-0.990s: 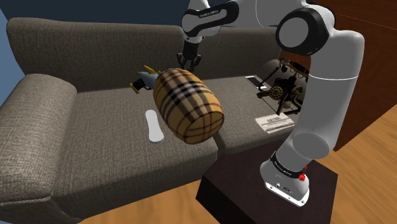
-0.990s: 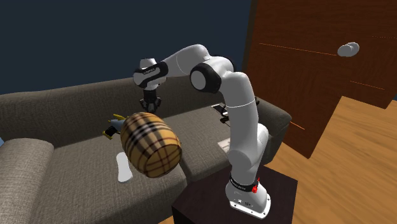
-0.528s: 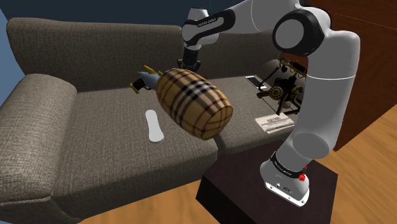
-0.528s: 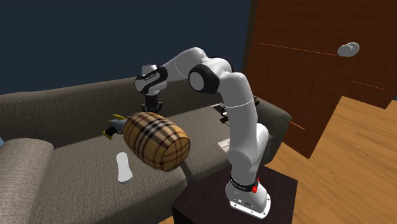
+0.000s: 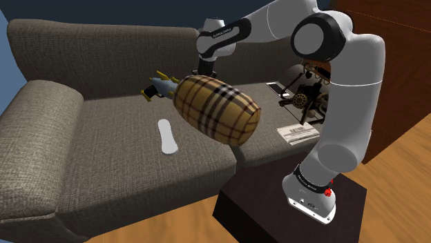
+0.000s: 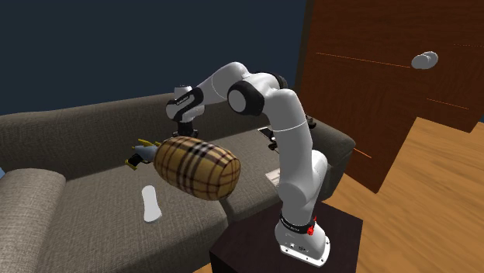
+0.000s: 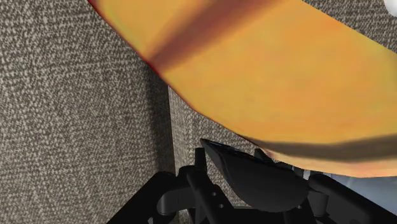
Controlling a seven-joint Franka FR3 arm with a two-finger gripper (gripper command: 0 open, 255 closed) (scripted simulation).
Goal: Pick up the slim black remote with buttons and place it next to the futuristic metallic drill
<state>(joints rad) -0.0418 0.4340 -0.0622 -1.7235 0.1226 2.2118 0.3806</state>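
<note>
Gripper point(image 7: 257, 194) low over a grey-brown fabric sofa point(image 5: 83, 172), jaws narrow and apparently clasping a slim dark remote point(image 7: 245, 168), seen between the fingers in the wrist view. Close in front, crowding the hand: a large plaid barrel-shaped cushion point(image 5: 217, 109), centre of the shoulder view. Just to its upper left, the blue-and-yellow drill point(image 5: 156, 88), lying on the seat by the backrest. Likely trouble: cushion nudged by the hand and rolled onto the drill or over the drop spot; remote twisted in so narrow a grip, or released onto the cushion and sliding off. Lower left of the cushion, a slim white object point(image 5: 166, 137). Soft, uneven seat. Wooden floor point(image 5: 407, 172) at lower right, brown wooden wall point(image 6: 372, 77) at right, dark blue wall point(image 6: 77, 54) behind.
</note>
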